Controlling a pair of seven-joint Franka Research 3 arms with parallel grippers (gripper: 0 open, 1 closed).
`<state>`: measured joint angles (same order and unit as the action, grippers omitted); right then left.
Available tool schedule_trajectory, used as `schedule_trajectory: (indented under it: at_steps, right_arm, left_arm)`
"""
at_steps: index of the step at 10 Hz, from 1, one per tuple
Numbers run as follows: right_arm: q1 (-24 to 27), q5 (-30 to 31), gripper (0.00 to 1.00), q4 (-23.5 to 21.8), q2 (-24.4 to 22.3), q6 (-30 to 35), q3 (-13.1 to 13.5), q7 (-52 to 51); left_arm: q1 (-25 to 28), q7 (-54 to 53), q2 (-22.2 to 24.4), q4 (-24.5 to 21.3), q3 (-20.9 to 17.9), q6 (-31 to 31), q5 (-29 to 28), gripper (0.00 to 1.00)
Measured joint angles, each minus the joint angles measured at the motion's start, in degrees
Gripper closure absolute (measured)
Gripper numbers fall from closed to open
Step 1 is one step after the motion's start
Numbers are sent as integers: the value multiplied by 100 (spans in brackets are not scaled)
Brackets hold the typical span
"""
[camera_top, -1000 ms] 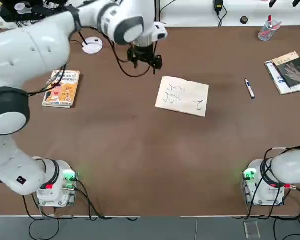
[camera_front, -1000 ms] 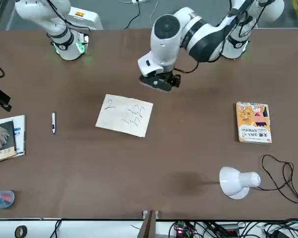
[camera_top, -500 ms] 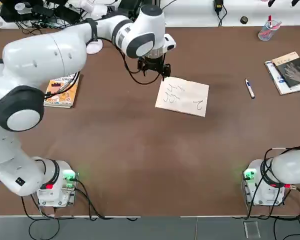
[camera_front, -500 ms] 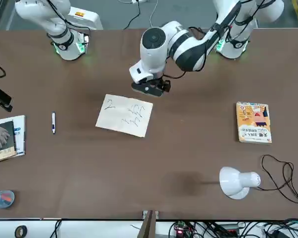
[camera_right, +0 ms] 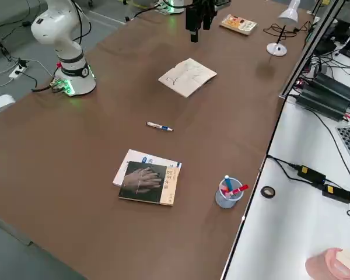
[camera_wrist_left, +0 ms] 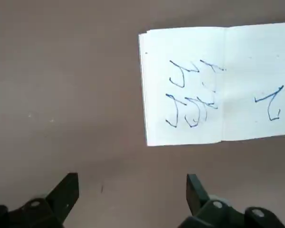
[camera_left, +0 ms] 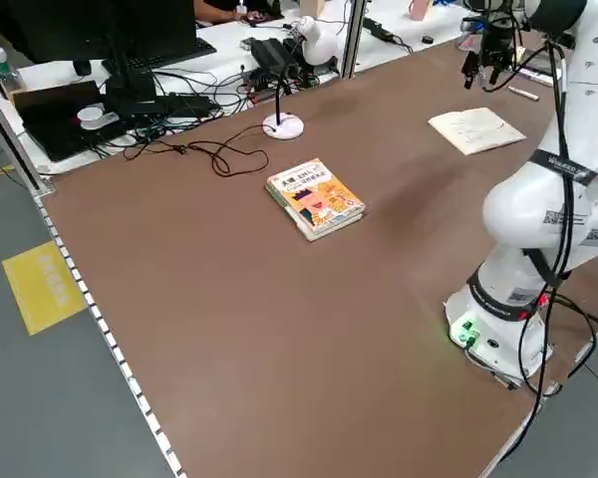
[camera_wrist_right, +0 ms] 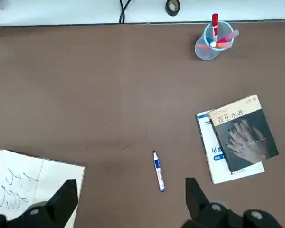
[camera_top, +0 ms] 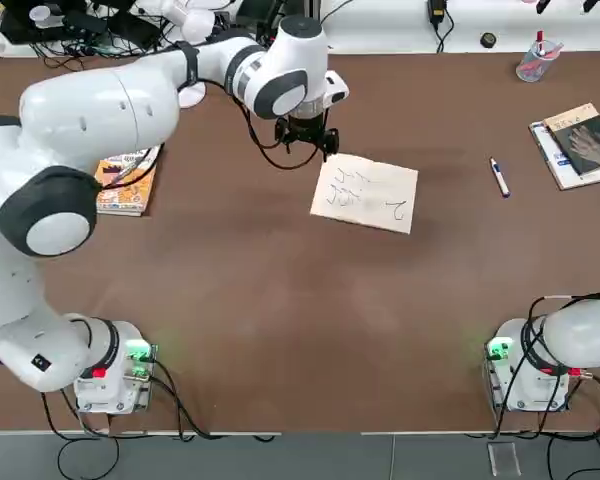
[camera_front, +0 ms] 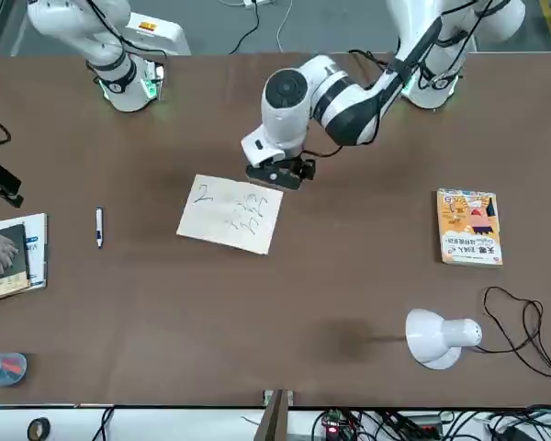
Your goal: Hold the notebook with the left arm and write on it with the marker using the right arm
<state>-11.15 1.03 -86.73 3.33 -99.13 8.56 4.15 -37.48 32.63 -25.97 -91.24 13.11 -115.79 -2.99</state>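
The brown table (camera_top: 280,300) has many things on it. In the top view, the notebook (camera_top: 365,193) lies open and flat a little above the middle of the picture, with dark scribbles on its white pages. The marker (camera_top: 499,178) lies by itself to the right of it, well apart, with bare table between them. Farther right, near the edge of the picture, a dark book (camera_top: 583,139) sits on top of some white and blue papers (camera_top: 552,153). In the upper right corner stands a clear cup (camera_top: 533,62), and it holds a red pen and some other pens. At the left side of the picture an orange picture book (camera_top: 127,180) lies partly under the big white left arm (camera_top: 100,100). A white lamp (camera_front: 438,336) with a black cord stands near the lower right of the front view. The left gripper (camera_top: 305,138) hangs just beside the upper left corner of the notebook, and its two fingers are spread apart with nothing between them. The right arm (camera_top: 580,335) stays back at the lower right of the top view. The right gripper (camera_wrist_right: 128,199) is spread wide too, and it holds nothing.
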Motion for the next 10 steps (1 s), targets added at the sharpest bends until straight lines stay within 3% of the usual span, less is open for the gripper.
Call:
schedule_trajectory:
  at_steps: [10]
  right_arm:
    - [3, 0, 0, -9, 11, -1, 10, 1]
  left_arm:
    - [-56, 354, -736, -38, 2, -1237, -550, 0]
